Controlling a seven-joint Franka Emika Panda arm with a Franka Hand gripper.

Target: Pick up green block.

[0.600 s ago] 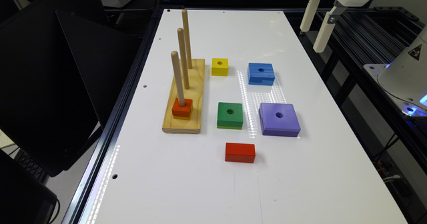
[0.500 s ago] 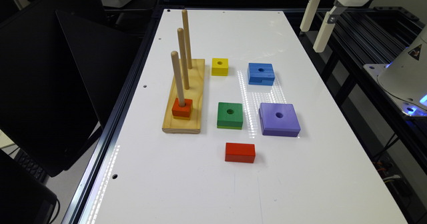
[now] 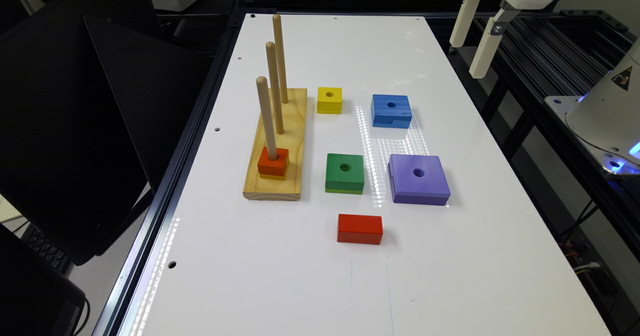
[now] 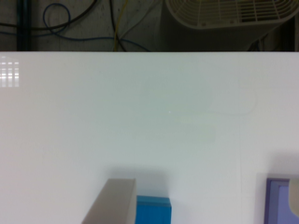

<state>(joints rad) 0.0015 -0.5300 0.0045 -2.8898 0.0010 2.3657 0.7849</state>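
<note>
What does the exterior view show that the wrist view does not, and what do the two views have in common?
Exterior view alone: the green block, flat on the table between the wooden peg base and the purple block; the yellow block, the red rectangular block and a red block on the nearest peg. The claw hangs high, near the table's far corner on that view's right.

Wrist view alone: cables and a white slatted housing beyond the table's edge.

Both: the white table, the blue block and the purple block.
</note>
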